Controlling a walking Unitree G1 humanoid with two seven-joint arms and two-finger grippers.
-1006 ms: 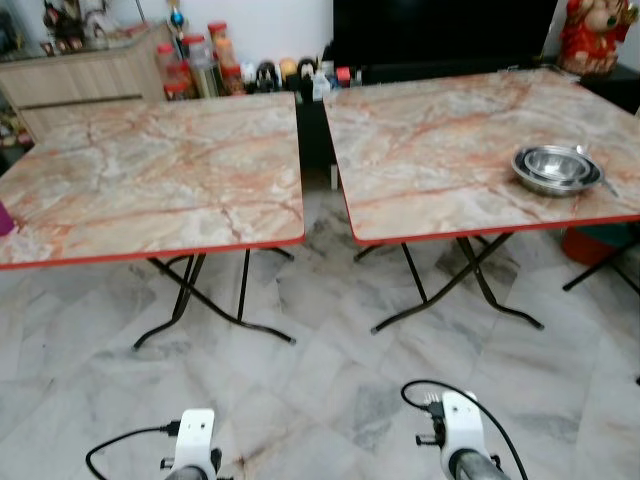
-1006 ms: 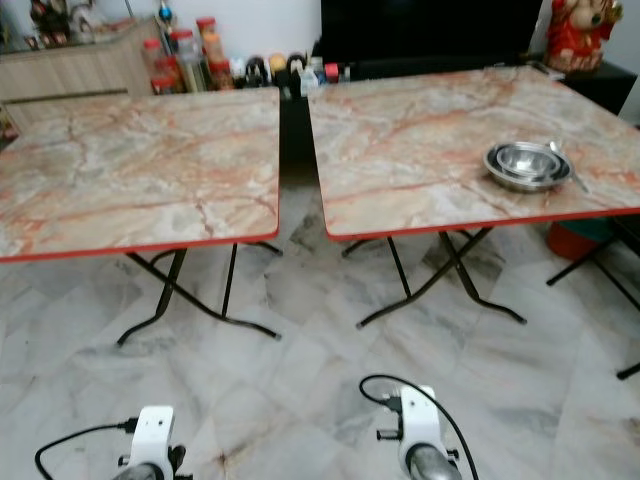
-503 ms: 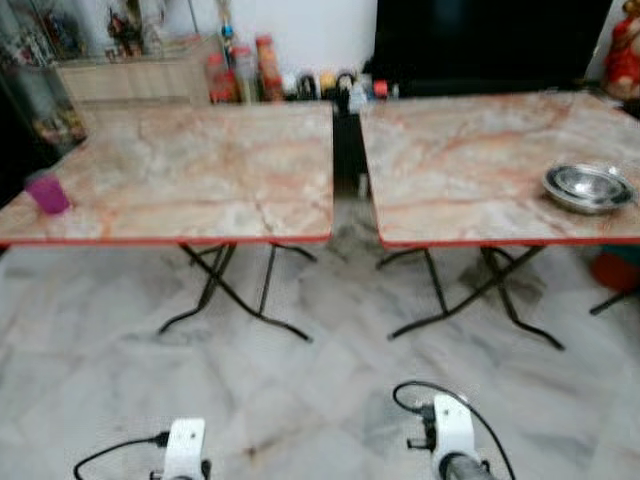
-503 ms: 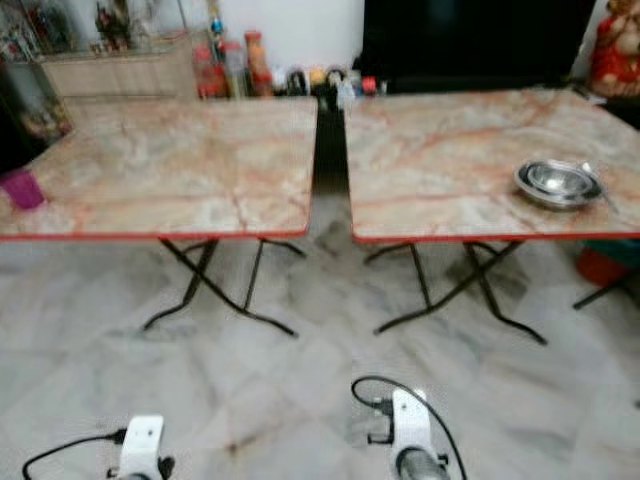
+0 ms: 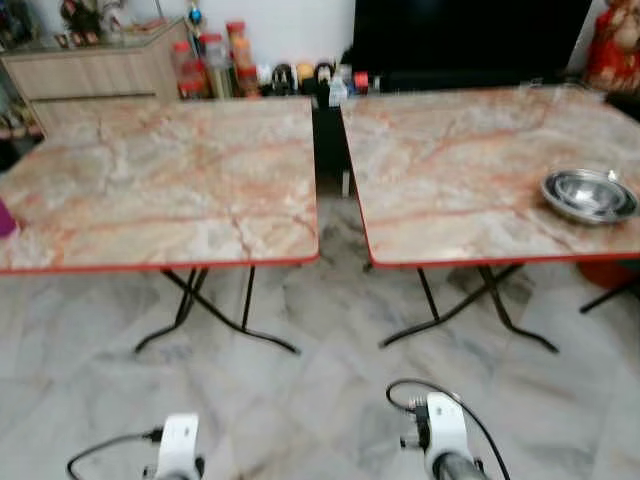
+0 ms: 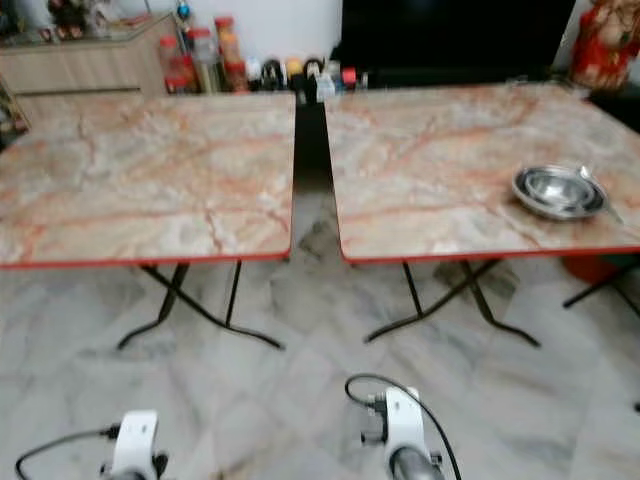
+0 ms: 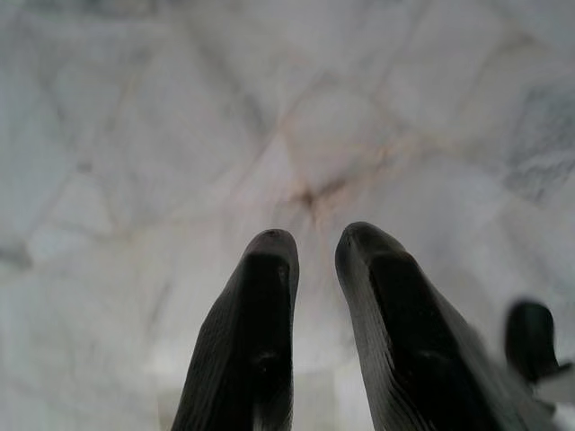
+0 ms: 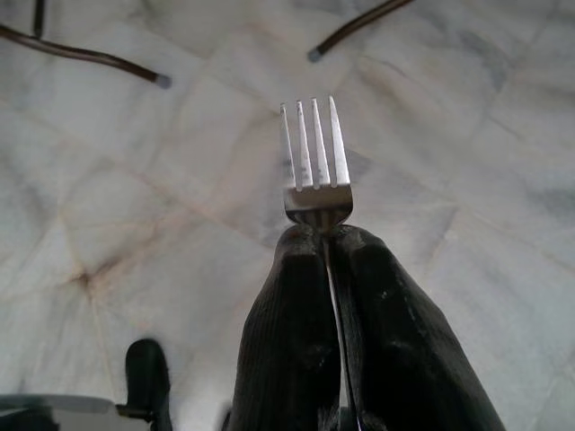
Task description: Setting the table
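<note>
Fork (image 8: 314, 162): I hold it in the right gripper (image 8: 328, 235), jaws clamped on the neck, tines pointing out over the marble floor (image 8: 467, 180). Left gripper (image 7: 314, 251): high over the floor, jaws narrowly parted, holding nothing. Stacked steel bowls (image 5: 588, 193) with a spoon (image 6: 596, 190) beside them sit near the right desk's (image 5: 450, 160) front edge; the left desk (image 5: 160, 180) carries a purple cup (image 5: 5, 218). Step, as I judge it: carrying the fork to the setting. Next I must walk up, raise the arm, and lay the fork beside the bowls.
</note>
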